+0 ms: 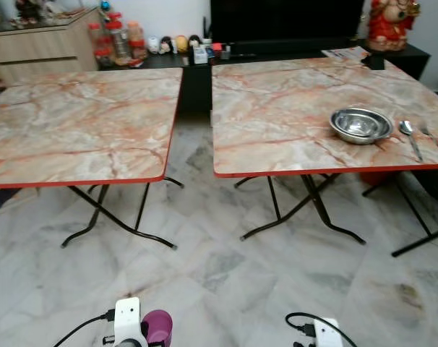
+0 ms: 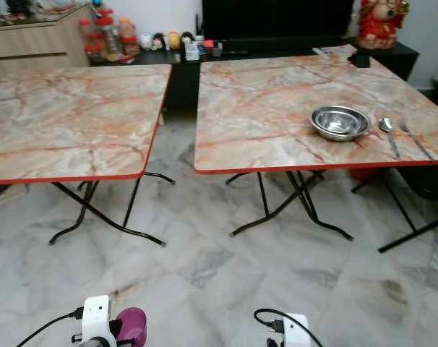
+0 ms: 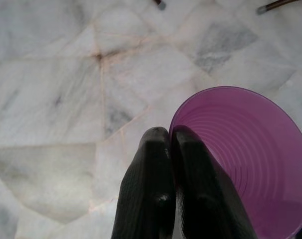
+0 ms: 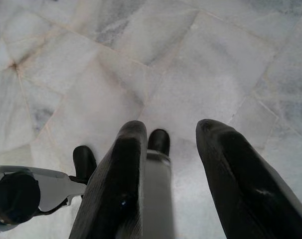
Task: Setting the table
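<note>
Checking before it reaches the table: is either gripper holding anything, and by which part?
The left gripper pinches a purple cup by its rim. The right gripper is open and holds nothing.

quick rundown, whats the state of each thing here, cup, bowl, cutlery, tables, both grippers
purple plastic cup: rim pinched by the left gripper, above the floor
left gripper: shut on the cup's rim
right gripper: open, holding nothing
round steel bowl: upright on the right marble-look folding table
metal spoon and fork: flat beside the bowl
left marble-look folding table: unfolded, top bare
</note>
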Controlling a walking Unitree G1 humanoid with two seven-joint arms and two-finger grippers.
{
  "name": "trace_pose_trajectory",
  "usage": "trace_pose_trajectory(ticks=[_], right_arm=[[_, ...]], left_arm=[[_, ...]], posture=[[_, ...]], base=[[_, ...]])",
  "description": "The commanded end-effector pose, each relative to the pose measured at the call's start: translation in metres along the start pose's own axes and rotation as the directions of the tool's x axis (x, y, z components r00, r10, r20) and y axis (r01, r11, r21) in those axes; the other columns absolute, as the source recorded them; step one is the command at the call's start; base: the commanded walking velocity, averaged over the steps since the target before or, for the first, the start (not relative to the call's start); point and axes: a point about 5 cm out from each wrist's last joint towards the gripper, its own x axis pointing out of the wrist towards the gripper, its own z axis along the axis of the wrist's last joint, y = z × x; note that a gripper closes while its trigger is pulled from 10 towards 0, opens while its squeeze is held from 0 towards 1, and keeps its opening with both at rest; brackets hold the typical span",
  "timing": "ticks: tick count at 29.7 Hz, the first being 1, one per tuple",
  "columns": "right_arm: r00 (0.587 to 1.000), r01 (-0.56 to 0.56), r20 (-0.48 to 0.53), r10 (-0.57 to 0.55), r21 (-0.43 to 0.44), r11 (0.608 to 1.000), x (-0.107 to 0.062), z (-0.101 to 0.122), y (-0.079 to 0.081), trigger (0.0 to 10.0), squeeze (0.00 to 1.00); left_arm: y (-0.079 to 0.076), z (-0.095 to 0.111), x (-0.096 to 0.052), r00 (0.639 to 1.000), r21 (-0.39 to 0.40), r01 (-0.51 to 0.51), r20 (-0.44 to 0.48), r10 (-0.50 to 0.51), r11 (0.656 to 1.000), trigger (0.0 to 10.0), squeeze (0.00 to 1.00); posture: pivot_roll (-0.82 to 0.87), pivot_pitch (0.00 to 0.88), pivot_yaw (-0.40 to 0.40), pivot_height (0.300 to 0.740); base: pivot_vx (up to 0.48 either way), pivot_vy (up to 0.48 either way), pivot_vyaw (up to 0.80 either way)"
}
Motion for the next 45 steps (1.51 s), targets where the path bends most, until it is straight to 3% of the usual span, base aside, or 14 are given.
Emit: trace_pose_trajectory(ticks=[1,24,33,45], right_arm=[[1.000,-0.009,0.011,0.009,0.003,1.000,0.002,0.005,0.005,10.0,0.00],[0.999,-0.017,0.049,0.016,0.002,1.000,0.008,0.029,0.013,10.0,0.00],[0.998,-0.019,0.055,0.018,0.001,1.000,0.009,0.033,0.015,10.0,0.00],[0.998,-0.017,0.064,0.017,-0.001,1.000,0.009,0.035,0.014,10.0,0.00]], left_arm=[[0.006,0.004,0.001,1.000,-0.023,-0.024,0.008,0.024,0.999,10.0,0.00],[0.000,0.023,0.007,0.998,-0.071,-0.031,0.049,0.034,0.997,10.0,0.00],[0.003,0.023,0.007,0.998,-0.042,-0.052,0.041,0.054,0.998,10.0,0.00],[0.005,0.023,0.006,0.997,-0.068,-0.063,0.046,0.066,0.996,10.0,0.00]], posture=[[-0.08,0.000,0.032,0.740],[-0.06,0.000,0.000,0.740],[-0.06,0.000,0.002,0.740],[-0.06,0.000,0.000,0.740]], base=[[0.442,0.000,0.00],[0.449,0.000,0.00],[0.000,-0.029,0.00],[0.000,-0.472,0.00]])
